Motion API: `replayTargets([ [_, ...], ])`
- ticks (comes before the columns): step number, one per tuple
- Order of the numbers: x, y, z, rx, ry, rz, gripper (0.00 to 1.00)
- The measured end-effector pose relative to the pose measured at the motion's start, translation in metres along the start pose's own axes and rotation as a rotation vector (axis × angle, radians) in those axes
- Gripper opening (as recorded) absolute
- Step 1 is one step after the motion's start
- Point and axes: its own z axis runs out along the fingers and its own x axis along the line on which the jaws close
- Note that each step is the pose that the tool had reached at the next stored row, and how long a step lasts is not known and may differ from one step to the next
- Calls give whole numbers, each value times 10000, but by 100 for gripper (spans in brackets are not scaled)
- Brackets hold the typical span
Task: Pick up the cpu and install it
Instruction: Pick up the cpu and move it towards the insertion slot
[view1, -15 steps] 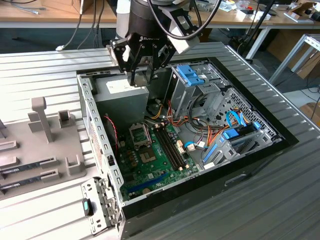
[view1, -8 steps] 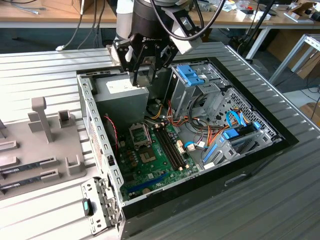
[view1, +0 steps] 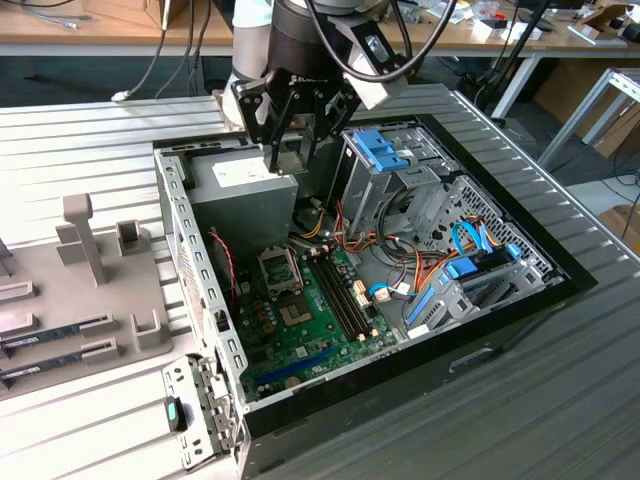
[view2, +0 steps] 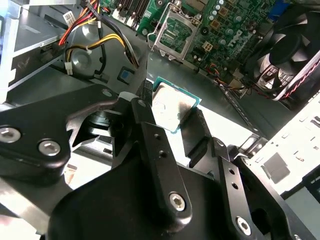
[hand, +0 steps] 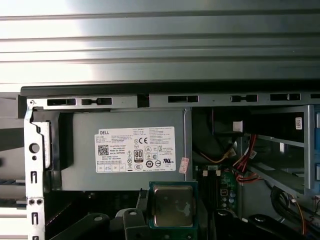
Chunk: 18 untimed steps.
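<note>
End effector is closed on the cpu, held between its two fingers; the grey power supply is under it, and the motherboard socket lies lower, beyond it.

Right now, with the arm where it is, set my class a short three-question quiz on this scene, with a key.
1. True or false: the gripper is shut on the chip.
2. What does the chip hang over? A) the grey power supply box; B) the black fan; C) the blue drive cage.
3. In a word, what sits in the socket on the green board?

Key: 1 true. 2 A. 3 nothing; the socket is empty.
</note>
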Motion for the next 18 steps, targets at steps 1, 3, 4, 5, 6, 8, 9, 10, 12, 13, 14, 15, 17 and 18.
replayTargets([
  [1, -10, 0, 2, 0, 0, 0, 47],
  [3, -30, -1, 6, 0, 0, 0, 47],
  [4, -36, -1, 7, -1, 0, 0, 47],
  [5, -46, -2, 9, 0, 0, 0, 47],
  [6, -55, -2, 11, 0, 0, 0, 47],
  [8, -71, -3, 13, 0, 1, 1, 47],
  [9, -83, -3, 15, -1, 0, 0, 47],
  [10, -88, -3, 16, -1, 0, 0, 47],
  [12, -104, -4, 18, 0, 0, 0, 47],
  [13, -110, -4, 20, 0, 0, 0, 47],
  [14, -115, -4, 21, 0, 0, 0, 47],
  [15, -124, -5, 23, 0, 0, 0, 47],
  [17, -134, -6, 25, 0, 0, 0, 47],
  [18, -139, -6, 27, 0, 0, 0, 47],
])
